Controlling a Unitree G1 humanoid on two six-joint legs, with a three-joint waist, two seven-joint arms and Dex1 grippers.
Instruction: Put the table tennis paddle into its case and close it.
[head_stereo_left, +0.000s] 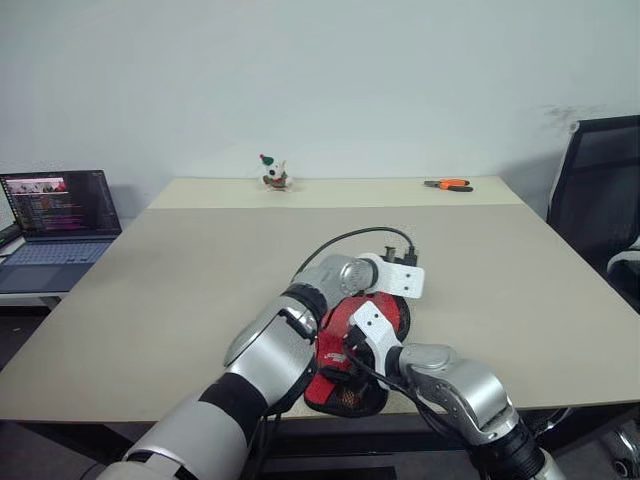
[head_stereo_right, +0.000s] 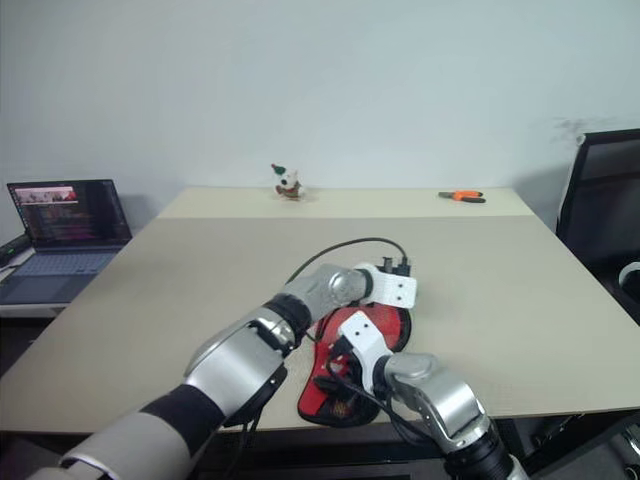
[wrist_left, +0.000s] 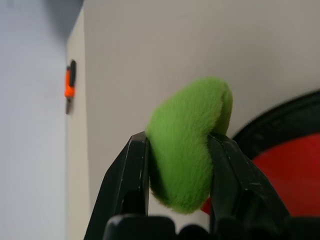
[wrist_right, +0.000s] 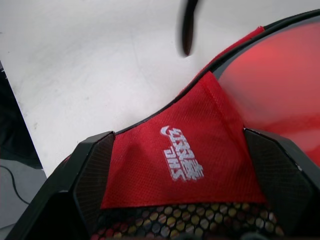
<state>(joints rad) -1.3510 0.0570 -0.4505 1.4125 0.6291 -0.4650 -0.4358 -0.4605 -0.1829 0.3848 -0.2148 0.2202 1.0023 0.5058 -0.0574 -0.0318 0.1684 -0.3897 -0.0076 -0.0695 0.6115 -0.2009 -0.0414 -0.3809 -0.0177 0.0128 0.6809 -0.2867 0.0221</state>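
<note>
While my arms cross over the near table (head_stereo_left: 200, 290) edge, the head view puts the case (head_stereo_left: 345, 395) at six o'clock, its long axis running twelve to six, my right pincer (head_stereo_left: 350, 345) nearer. My left wrist view has my left pincer (wrist_left: 180, 165) clamped on a green plush piece, case (wrist_left: 290, 175) at four o'clock. My right wrist view: jaws wide astride the case's red panel (wrist_right: 185, 160).

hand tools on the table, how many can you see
1: orange-and-black pliers lie at the far right edge of the table, well beyond the case and both arms. More could be hidden behind the arms near the front edge.
</note>
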